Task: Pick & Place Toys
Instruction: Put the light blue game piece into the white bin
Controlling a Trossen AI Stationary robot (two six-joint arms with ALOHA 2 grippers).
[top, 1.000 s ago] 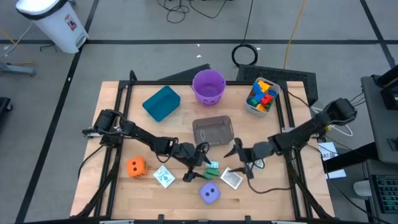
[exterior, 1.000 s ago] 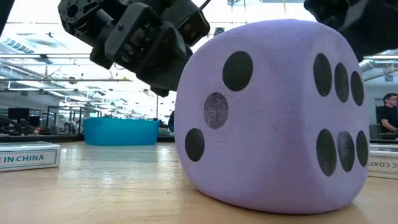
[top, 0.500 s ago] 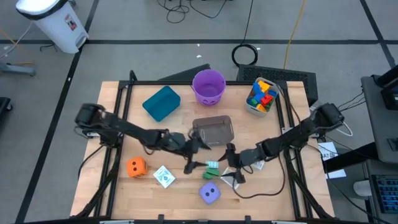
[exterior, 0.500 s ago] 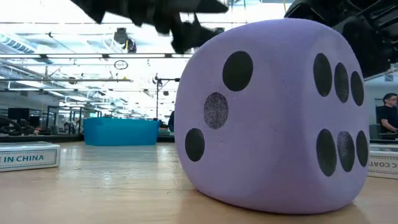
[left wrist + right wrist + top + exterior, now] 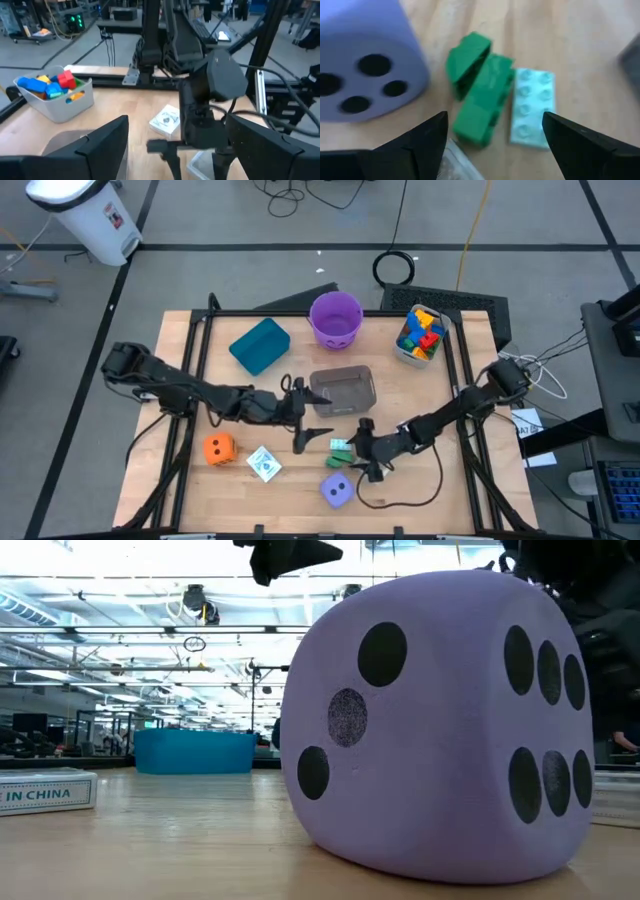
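Right hand (image 5: pixel 492 137), spread, hovers above green blocks (image 5: pixel 479 95); probably center over them, avoiding die (image 5: pixel 365 75).

Two soft dice: one orange cube with dots (image 5: pixel 218 447) and one purple cube with dots (image 5: pixel 338 491). Three flat white square cards: one card near the orange cube (image 5: pixel 263 464), two cards by the right arm (image 5: pixel 165 120). Three loose plastic blocks: a dark green wedge (image 5: pixel 467 57), a dark green long block (image 5: pixel 482 105), a pale green flat brick (image 5: pixel 532 107). Two plastic tubs: one clear empty tub (image 5: pixel 342 390), one tub of mixed blocks (image 5: pixel 404 356), piled too thick to count. One teal bin (image 5: pixel 260 345). One purple bucket (image 5: pixel 335 330).
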